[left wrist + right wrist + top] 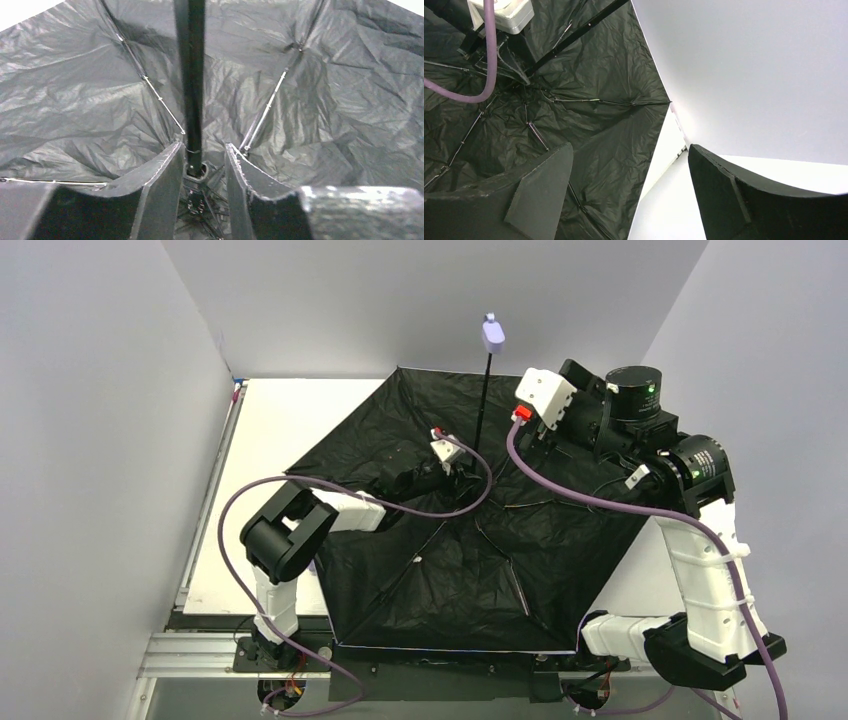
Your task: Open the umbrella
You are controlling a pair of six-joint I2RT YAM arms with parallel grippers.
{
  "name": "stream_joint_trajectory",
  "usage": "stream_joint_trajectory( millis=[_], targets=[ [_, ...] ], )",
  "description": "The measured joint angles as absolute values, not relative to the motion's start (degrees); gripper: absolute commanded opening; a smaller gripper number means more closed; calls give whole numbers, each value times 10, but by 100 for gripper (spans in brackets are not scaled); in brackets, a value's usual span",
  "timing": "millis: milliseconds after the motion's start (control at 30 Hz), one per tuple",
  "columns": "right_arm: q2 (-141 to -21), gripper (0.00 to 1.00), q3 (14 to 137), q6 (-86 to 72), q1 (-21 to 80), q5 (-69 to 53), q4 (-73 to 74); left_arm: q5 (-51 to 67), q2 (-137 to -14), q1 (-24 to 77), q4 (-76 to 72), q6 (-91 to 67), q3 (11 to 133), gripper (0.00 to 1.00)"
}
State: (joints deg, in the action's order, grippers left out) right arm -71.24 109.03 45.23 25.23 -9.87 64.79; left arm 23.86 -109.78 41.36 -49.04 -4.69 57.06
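Straddling umbrella shaft (192, 90), left jaws half-open

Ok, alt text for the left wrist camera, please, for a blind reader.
The left gripper straddles the umbrella's thin black shaft, fingers not touching it. Behind, the open canopy's crinkled black underside with metal ribs fills the view.

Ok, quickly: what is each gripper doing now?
Left gripper: closing, around the umbrella shaft, not clamping it.
Right gripper: open, holding nothing.
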Motion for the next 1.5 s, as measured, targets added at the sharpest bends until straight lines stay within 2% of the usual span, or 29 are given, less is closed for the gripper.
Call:
stream_joint_trajectory(
  millis=[233,400,633,1067,1333,1500],
  targets=[
    [-712,81,1087,451,252,-84,653,197,-1123,414,-532,-43,594,25],
    [-711,81,1073,447,252,-83,653,181,-1141,417,-544,-38,610,15],
    [-711,81,1067,444,252,-81,653,169,-1164,422,-581,-45,614,7],
    [-710,81,1065,443,252,-72,653,148,-1173,427,-553,-65,637,13],
    [-704,82,1057,438,252,-69,657,61,-1173,450,-455,-86,662,18],
    [-699,82,1051,437,252,-68,661,10,-1173,464,-485,-86,640,15]
  ],
)
